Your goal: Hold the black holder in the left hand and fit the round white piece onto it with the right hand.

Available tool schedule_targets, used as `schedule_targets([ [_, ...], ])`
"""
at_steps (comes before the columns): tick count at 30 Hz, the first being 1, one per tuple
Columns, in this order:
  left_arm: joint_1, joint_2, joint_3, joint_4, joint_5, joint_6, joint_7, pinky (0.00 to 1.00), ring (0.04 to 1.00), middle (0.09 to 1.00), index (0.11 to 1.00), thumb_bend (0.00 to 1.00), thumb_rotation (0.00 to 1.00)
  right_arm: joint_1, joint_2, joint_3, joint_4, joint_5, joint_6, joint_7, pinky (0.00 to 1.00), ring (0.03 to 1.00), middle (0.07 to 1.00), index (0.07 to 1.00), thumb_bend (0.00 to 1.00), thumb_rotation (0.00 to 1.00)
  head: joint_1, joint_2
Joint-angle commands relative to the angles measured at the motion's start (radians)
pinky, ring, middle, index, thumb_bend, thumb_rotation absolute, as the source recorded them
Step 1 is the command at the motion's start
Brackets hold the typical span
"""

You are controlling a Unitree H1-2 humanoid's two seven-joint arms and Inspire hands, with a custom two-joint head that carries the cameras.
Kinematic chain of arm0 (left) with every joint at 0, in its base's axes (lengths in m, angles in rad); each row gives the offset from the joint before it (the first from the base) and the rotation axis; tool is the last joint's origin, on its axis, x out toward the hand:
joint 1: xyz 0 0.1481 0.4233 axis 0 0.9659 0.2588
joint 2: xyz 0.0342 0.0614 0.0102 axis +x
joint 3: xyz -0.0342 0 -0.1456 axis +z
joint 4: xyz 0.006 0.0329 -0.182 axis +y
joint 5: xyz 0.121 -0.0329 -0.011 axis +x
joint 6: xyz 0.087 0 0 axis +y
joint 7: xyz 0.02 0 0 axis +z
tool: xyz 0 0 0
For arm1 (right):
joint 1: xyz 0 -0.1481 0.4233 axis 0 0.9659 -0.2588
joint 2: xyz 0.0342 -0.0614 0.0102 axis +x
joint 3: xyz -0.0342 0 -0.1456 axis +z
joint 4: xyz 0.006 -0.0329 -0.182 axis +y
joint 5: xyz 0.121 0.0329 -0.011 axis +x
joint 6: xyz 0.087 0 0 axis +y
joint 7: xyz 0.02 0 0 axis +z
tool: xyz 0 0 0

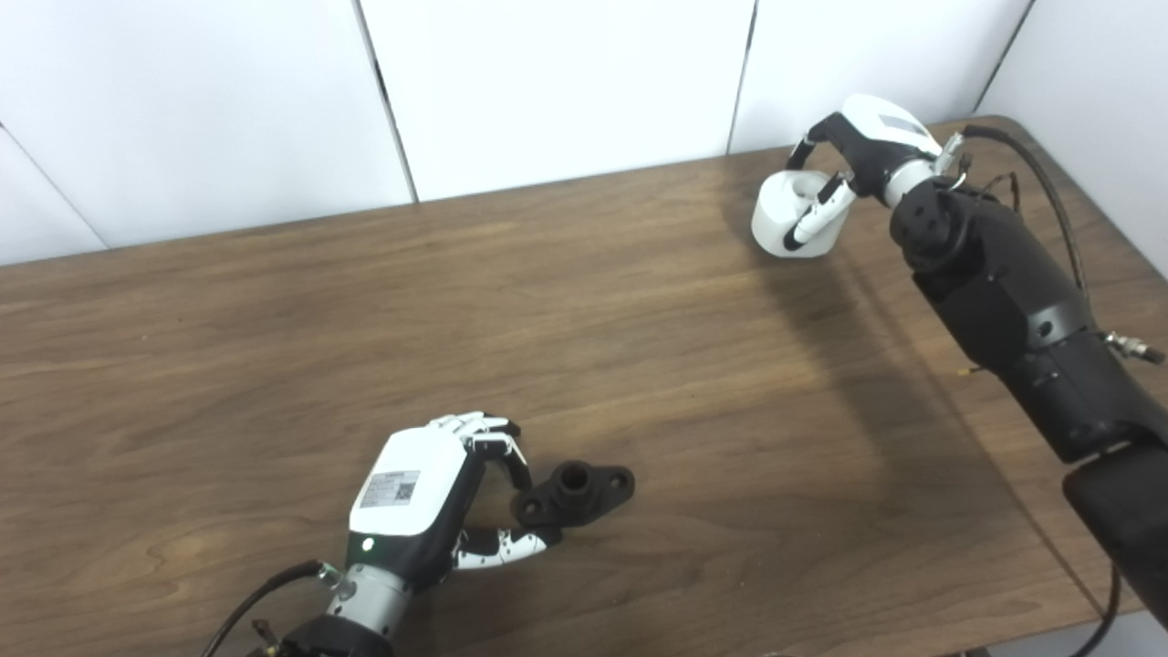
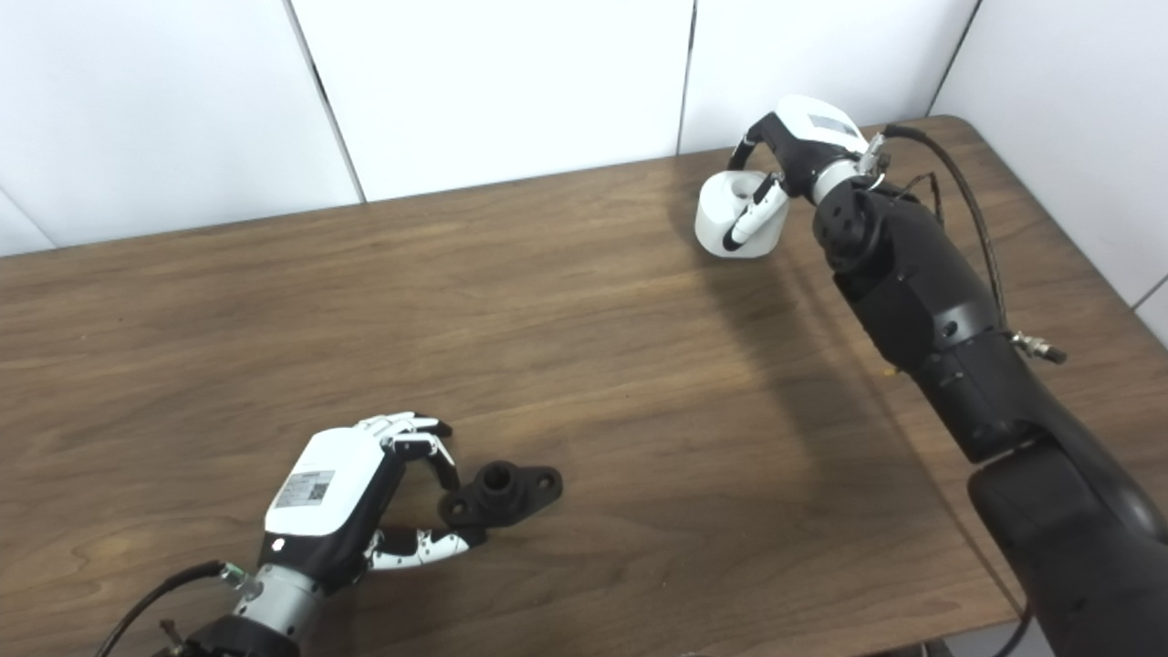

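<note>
Room: I see white wall panels behind the desk.
Desk: dark wood grain.
Right hand: at desk's far right, fingers wrapped around round white piece.
Left hand: desk's near edge, fingers closed, touching black holder lying flat.

left hand: grey label with QR code, print too small to read | no other text

The brown wood-grain worktop carries two things. A black holder lies near its front edge. A round white piece sits far back right.
</note>
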Motion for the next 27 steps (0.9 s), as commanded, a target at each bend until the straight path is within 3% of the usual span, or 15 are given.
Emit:
schedule_targets([
  [1, 0.040, 0.030, 0.014, 0.079, 0.029, 0.084, -0.097, 0.83, 0.834, 0.783, 0.491, 0.52, 0.05, -0.028, -0.015, -0.013, -0.018, -0.013, -0.034, -0.034, 0.82, 0.905, 0.813, 0.485, 0.52, 0.14, 0.002, 0.000],
  [15, 0.029, 0.013, 0.011, 0.097, 0.033, 0.079, -0.078, 0.82, 0.834, 0.781, 0.491, 0.52, 0.05, -0.022, -0.029, -0.019, -0.051, -0.012, -0.050, -0.032, 0.82, 0.904, 0.809, 0.485, 0.52, 0.14, 0.025, -0.008],
  [19, 0.026, 0.003, 0.011, 0.109, 0.034, 0.077, -0.069, 0.83, 0.836, 0.783, 0.491, 0.52, 0.05, 0.004, -0.048, -0.020, -0.175, -0.023, -0.038, 0.004, 0.84, 0.900, 0.799, 0.485, 0.52, 0.14, 0.039, -0.009],
  [27, 0.012, -0.020, -0.004, 0.137, 0.092, 0.086, -0.070, 0.82, 0.834, 0.783, 0.492, 0.52, 0.05, 0.056, -0.076, -0.010, -0.499, -0.075, 0.053, 0.205, 0.98, 0.927, 0.817, 0.485, 0.52, 0.14, 0.056, -0.019],
])
